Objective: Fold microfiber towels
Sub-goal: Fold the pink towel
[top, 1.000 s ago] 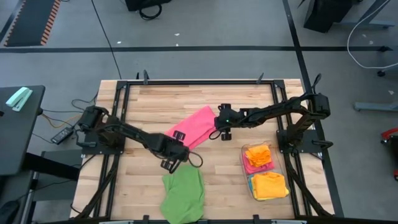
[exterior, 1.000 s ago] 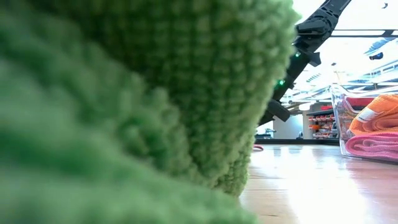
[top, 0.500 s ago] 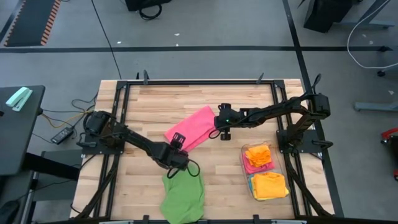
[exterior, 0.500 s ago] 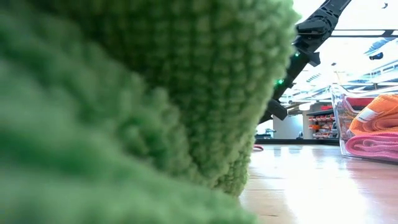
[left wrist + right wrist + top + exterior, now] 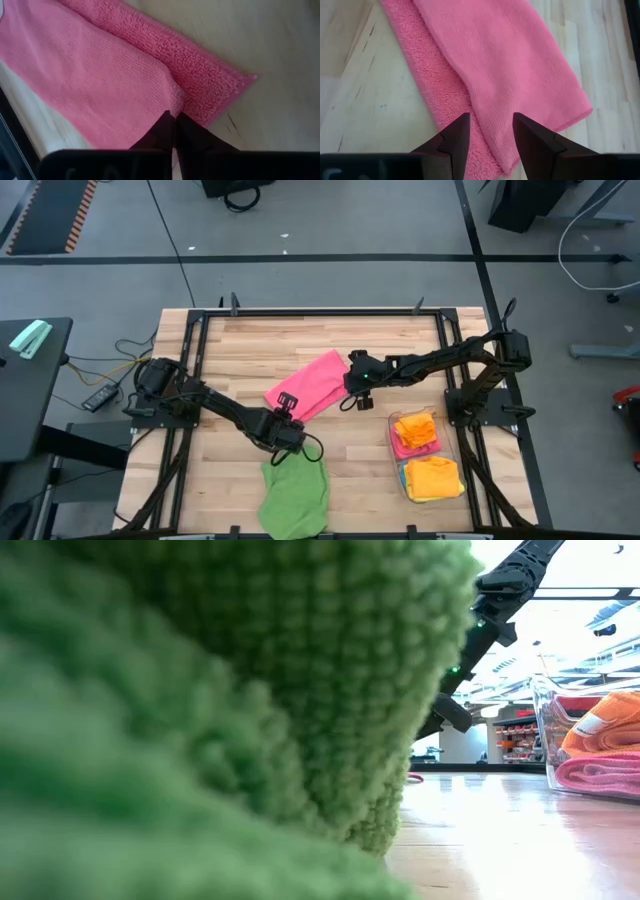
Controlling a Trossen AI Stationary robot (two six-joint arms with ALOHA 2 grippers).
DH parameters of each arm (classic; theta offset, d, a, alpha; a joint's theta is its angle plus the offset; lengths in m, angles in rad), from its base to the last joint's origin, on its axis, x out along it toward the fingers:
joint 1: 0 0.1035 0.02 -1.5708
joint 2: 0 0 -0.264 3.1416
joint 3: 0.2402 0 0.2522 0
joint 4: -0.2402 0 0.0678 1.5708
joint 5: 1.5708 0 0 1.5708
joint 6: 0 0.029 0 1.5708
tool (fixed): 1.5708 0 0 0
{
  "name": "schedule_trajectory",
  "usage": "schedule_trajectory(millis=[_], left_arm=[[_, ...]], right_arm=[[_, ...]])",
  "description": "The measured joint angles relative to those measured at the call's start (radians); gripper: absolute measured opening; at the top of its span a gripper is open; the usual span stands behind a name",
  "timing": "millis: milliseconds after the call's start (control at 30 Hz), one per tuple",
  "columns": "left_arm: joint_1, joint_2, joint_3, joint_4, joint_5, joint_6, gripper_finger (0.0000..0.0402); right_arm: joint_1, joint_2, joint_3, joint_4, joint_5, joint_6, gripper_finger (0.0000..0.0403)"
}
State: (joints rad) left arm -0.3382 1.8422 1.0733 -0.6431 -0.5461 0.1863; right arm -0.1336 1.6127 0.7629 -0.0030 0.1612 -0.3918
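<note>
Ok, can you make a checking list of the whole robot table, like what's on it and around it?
Surface: wooden table, black frame.
Job's things: pink towel partly folded mid-table; green towel at front edge; orange and pink towels folded in bin.
Clutter: nothing seen.
Grippers: left gripper shut at the pink towel's edge; right gripper open over its other end.
Cables: wires beside left arm base.
Surroundings: grey floor, dark side table.

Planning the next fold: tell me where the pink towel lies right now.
In the high view the pink towel lies diagonally at the table's middle, between the left tool and right tool, up-table of the green towel.
</note>
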Motion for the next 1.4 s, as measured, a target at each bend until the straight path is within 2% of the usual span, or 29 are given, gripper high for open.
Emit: schedule_trajectory(millis=[133,367,533,667,833,1000,1100,1267,1400], left_arm=[[-0.002,-0.017,0.000,-0.004,0.000,-0.013,0.0028],[-0.002,-0.077,0.000,-0.025,0.000,-0.054,0.0009],[0.000,-0.122,0.000,-0.025,0.000,-0.112,0.0029],[-0.001,-0.131,0.000,-0.034,0.007,-0.137,0.0020],[-0.002,-0.131,0.001,-0.036,0.010,-0.150,0.0008],[0.000,-0.131,0.000,-0.032,0.010,-0.149,0.0031],[0.000,-0.131,0.000,-0.030,0.010,-0.149,0.0032],[0.000,-0.130,0.000,-0.035,0.010,-0.149,0.0009],[0.001,-0.130,0.000,-0.035,0.010,-0.149,0.0015]], right_arm=[[0.001,0.000,0.000,0.011,0.015,-0.025,0.0158],[0.036,0.005,0.000,0.063,0.017,-0.079,0.0168],[0.052,0.075,0.000,0.141,0.017,-0.108,0.0185],[0.052,0.147,0.000,0.219,0.045,-0.148,0.0189],[0.051,0.183,-0.001,0.259,0.071,-0.194,0.0179],[0.051,0.188,0.000,0.281,0.107,-0.209,0.0163],[0.046,0.188,0.000,0.294,0.134,-0.228,0.0153],[0.036,0.188,0.000,0.311,0.134,-0.229,0.0138],[0.036,0.194,0.000,0.316,0.103,-0.233,0.0126]])
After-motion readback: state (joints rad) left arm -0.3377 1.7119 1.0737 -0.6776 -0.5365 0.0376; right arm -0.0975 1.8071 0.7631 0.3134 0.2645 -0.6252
